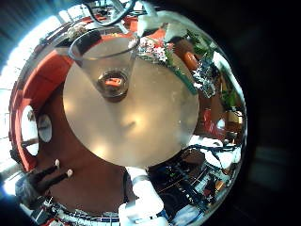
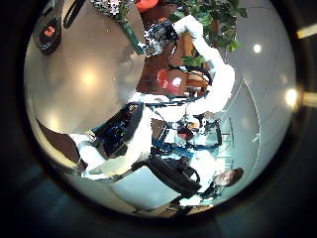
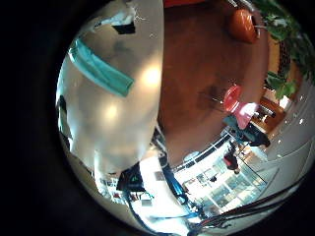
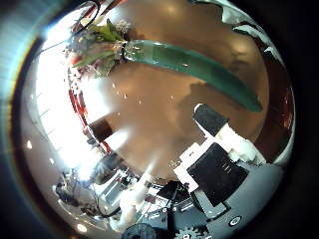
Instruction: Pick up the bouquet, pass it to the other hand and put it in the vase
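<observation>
Status, right hand (image 2: 158, 38): seen from my left palm's thumb side, my right fingers are beside the lower end of the stem of the bouquet (image 2: 127, 20), not yet closed round it. The right thumb side palm view agrees: the wrapped stem (image 4: 189, 65) runs straight across close in front of that palm, with the flower head (image 4: 95, 45) at one end. The right little finger side palm view shows the same stem (image 3: 98, 64) close by, above the table top (image 3: 118, 118).

Status, left hand: none of its fingers can be made out in either of its own palm views, so I cannot tell how far they are open.

Reference item: the vase (image 1: 113, 71), a clear vessel standing on the round table (image 1: 141, 127) near its edge. The bouquet's blooms are just beside the vase rim, outside it. Whether blooms and rim touch cannot be determined
</observation>
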### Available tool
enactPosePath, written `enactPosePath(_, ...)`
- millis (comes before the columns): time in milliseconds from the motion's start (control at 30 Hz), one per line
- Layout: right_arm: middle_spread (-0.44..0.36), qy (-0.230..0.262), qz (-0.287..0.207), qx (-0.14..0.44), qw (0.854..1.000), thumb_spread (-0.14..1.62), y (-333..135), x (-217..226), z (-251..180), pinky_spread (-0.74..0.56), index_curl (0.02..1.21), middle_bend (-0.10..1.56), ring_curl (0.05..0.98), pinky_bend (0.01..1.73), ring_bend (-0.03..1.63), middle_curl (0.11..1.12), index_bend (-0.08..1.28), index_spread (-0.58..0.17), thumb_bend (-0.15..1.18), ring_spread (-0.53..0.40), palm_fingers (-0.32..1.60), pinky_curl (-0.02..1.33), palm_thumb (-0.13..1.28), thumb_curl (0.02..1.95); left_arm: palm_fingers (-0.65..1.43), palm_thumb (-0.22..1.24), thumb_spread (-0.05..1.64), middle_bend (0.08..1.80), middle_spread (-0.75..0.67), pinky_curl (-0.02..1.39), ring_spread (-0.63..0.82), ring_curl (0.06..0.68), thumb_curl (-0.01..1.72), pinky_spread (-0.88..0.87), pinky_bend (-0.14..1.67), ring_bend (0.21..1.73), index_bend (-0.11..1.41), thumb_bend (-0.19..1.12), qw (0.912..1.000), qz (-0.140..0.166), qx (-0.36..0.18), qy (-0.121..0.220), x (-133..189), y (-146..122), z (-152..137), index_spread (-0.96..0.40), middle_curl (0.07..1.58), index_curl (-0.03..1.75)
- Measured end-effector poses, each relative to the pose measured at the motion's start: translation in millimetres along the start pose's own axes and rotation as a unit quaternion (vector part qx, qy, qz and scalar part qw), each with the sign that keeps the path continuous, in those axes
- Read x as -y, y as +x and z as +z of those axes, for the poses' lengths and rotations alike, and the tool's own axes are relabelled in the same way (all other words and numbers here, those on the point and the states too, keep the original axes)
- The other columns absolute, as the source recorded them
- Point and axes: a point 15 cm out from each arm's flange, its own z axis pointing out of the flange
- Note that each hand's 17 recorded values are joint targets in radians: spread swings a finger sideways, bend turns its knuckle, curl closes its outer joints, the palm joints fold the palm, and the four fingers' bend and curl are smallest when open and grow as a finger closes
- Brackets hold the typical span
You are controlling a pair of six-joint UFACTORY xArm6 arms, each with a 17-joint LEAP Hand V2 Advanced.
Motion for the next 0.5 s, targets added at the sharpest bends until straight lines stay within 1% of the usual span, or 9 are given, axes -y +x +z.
enactPosePath(133, -0.026, 0.017, 0.010, -0.001, 1.000, 0.98, -2, 12, 3, 0.00, 0.44, 0.57, 0.368, 0.70, 0.92, 0.50, 0.19, -0.158, -0.03, -0.127, 0.35, 0.43, 0.69, 0.50, 0.18, 0.32, 1.13, 0.20, 0.36, 0.28, 0.54, 0.192, 0.32, 0.51, 0.19, 0.49, 0.18, -0.02, 1.0000, 0.000, 0.000, 0.001, 0, 0, -1, 0.11, 0.37, 0.35)
enactPosePath(333, -0.037, 0.000, 0.015, -0.021, 1.000, 0.99, 4, 13, 19, -0.01, 0.44, 0.58, 0.372, 0.70, 0.95, 0.51, 0.19, -0.160, -0.03, -0.143, 0.36, 0.41, 0.68, 0.49, 0.18, 0.32, 1.13, 0.20, 0.36, 0.28, 0.54, 0.193, 0.32, 0.51, 0.19, 0.49, 0.18, -0.02, 1.0000, -0.001, 0.001, 0.002, -2, 0, -2, 0.11, 0.37, 0.35)
enactPosePath(500, -0.050, -0.011, 0.018, -0.024, 0.999, 1.00, 5, 15, 31, -0.04, 0.44, 0.59, 0.377, 0.71, 0.97, 0.52, 0.19, -0.165, -0.03, -0.148, 0.38, 0.40, 0.68, 0.48, 0.18, 0.33, 1.13, 0.20, 0.36, 0.28, 0.54, 0.194, 0.32, 0.51, 0.19, 0.49, 0.18, -0.02, 1.0000, -0.002, 0.002, 0.003, -2, -1, -3, 0.11, 0.37, 0.35)
